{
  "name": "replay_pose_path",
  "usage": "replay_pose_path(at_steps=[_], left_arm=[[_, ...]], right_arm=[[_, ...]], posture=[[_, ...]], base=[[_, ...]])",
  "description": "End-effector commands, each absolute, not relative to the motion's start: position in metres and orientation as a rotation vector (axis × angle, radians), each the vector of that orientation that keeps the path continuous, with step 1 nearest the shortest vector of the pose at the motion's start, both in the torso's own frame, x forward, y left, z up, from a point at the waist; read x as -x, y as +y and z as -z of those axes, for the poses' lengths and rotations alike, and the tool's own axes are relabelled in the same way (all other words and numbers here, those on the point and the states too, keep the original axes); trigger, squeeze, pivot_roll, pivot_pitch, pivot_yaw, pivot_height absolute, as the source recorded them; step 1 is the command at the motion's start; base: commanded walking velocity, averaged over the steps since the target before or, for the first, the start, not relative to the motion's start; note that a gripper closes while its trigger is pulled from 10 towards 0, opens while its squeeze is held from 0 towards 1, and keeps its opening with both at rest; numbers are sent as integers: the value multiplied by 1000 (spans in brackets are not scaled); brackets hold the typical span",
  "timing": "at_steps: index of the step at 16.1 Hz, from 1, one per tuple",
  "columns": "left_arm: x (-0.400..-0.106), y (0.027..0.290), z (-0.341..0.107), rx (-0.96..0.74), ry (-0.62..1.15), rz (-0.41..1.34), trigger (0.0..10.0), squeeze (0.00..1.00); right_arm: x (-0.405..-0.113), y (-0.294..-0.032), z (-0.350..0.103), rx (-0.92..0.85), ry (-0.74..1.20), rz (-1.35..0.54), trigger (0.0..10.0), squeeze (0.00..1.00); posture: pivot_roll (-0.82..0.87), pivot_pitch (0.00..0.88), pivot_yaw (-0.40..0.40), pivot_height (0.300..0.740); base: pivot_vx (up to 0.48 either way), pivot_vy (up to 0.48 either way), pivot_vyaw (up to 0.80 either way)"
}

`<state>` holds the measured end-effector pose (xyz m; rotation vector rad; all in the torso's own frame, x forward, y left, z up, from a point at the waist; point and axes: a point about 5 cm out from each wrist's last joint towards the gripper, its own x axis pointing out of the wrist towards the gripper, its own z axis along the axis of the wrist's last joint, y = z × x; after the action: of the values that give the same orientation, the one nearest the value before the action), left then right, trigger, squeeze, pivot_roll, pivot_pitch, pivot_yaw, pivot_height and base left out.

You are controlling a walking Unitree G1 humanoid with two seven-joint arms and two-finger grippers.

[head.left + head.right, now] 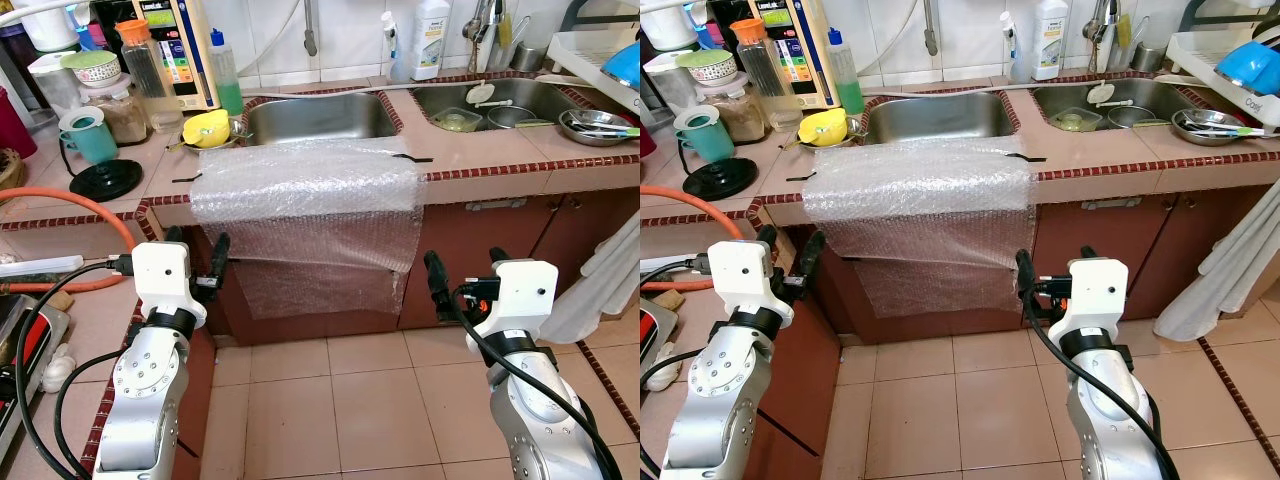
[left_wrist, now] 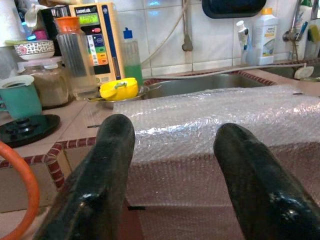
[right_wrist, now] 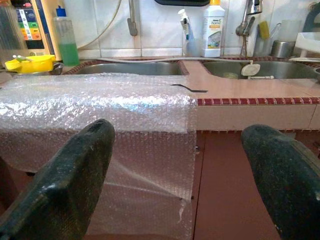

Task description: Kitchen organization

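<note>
Bubble wrap (image 1: 310, 200): one clear sheet, laid over the front edge of the tiled counter (image 1: 480, 150) before the left sink (image 1: 315, 115), taped at both upper corners with dark strips, its lower part hanging down over the brown cabinet front (image 1: 480, 255) towards the floor tiles (image 1: 370, 400). Left gripper (image 1: 195, 262): raised below the counter edge at the sheet's left side, fingers spread apart, nothing between them, not touching the sheet. Right gripper (image 1: 465, 275): raised at like height just off the sheet's right lower edge, fingers likewise parted wide and empty. Counter, left portion: yellow cup (image 1: 207, 128) lying beside the sink rim; green dish-soap bottle (image 1: 225, 72) behind it; teal mug (image 1: 88, 135) on a black round base (image 1: 105, 180); clear jar with orange lid (image 1: 145, 70); boxy labelled unit (image 1: 180, 45). Orange hose (image 1: 80, 205) curving across the lower counter at far left. Right sink (image 1: 500, 100): holds a bowl (image 1: 458, 120) and utensils; metal plate (image 1: 595, 127) at its right rim. White detergent bottle (image 1: 430, 38) against the tiled wall behind. White cloth (image 1: 600, 285) hanging at far right before the cabinet.
</note>
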<state>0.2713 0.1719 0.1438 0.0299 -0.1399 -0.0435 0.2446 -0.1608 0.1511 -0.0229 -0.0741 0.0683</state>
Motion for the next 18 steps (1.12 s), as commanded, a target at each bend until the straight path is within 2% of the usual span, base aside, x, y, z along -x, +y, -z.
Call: replay_pose_path(at_steps=[1, 3, 4, 5, 18], left_arm=[[-271, 172, -150, -48, -172, 57, 0, 0], [-271, 172, -150, -59, -169, 51, 0, 0], [-274, 174, -148, -114, -145, 29, 10000, 0], [-273, 175, -148, -95, -155, 21, 10000, 1000], [-274, 175, -148, -38, -151, 10, 10000, 1000]], right_arm=[[-243, -158, -152, 15, -72, -81, 10000, 0], [-244, -158, -152, 16, -70, -78, 10000, 0], [-244, -158, -152, 16, -70, -80, 10000, 0], [-244, -158, -152, 15, -70, -81, 10000, 0], [-244, -155, -152, 7, -65, -100, 10000, 0]], posture=[[-18, 0, 102, 740], [-18, 0, 102, 740], [-19, 0, 103, 740], [-18, 0, 104, 740], [-19, 0, 104, 740]], base=[[0, 0, 0], [0, 0, 0], [0, 0, 0], [0, 0, 0], [0, 0, 0]])
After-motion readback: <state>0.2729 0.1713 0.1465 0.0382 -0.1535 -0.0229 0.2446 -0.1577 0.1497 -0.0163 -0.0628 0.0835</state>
